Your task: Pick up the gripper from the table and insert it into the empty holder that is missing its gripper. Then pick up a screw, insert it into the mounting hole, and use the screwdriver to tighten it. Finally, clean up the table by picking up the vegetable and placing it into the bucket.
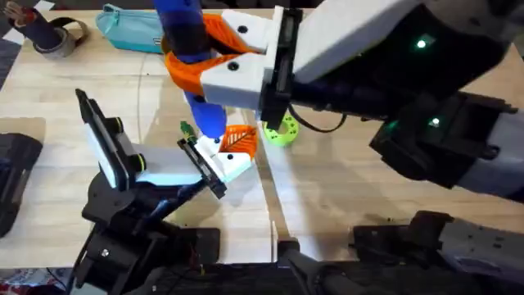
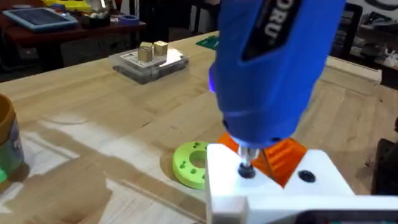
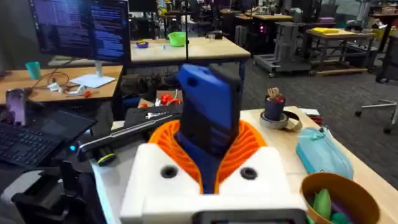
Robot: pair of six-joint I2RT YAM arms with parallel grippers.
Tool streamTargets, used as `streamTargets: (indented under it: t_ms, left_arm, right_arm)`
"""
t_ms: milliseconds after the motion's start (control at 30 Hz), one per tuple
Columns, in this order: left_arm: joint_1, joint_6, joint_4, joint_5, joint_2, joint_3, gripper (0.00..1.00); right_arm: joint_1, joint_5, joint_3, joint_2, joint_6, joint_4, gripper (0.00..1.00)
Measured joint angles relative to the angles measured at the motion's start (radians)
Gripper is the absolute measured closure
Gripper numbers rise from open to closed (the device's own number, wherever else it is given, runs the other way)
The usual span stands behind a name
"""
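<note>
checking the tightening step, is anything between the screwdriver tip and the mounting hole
Nothing visible. In the left wrist view the screwdriver points down with its narrow tip already at a hole in the white block; the lime-green disc lies off to one side.

My bright-blue screwdriver (image 2: 273, 68) stands over a white-and-orange latticed gripper (image 1: 233, 147); beside the gripper lies a lime-green disc (image 2: 191, 163) on the pale wood worktop (image 2: 93, 124).
</note>
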Motion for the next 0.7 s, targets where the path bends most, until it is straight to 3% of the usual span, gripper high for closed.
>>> streamTargets:
  t_ms: [700]
  left_arm:
    - [0.0, -0.003, 0.0, -0.003, 0.0, 0.0, 0.991]
  right_arm:
    - [0.0, -0.001, 0.0, 0.023, 0.001, 0.042, 0.931]
